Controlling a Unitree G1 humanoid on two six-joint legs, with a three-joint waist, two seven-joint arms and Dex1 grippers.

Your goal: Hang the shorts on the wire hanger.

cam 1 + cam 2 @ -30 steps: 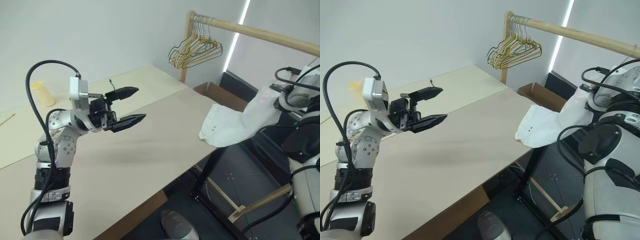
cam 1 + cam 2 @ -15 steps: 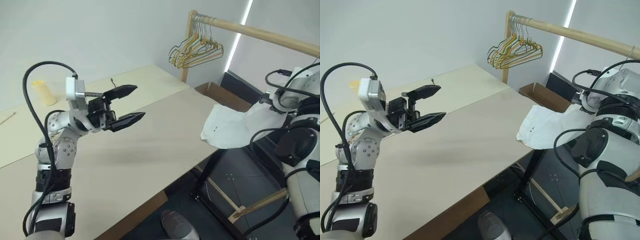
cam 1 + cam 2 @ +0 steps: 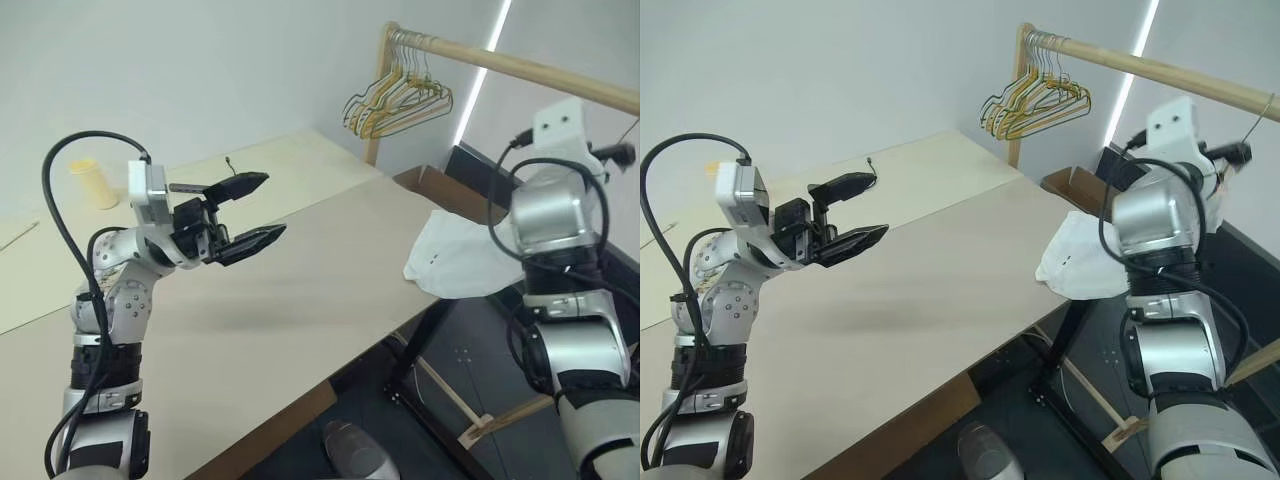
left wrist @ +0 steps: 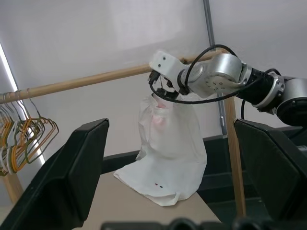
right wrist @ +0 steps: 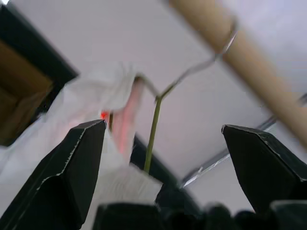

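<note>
The right gripper [image 5: 158,191] stands with jaws wide apart, holding nothing. Just ahead of its fingers, the shorts [image 4: 168,158] hang on the wire hanger [image 5: 192,72], hooked over the wooden rail [image 3: 520,68]; their lower end rests on the table edge [image 3: 330,340]. The left gripper [image 3: 250,212] hovers open over the table, well away from them.

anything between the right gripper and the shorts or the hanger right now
Nothing visible. In the right wrist view the open right gripper faces the wire hanger hooked on the wooden rail, with the shorts draped on it and only empty space between its fingers and them.
</note>
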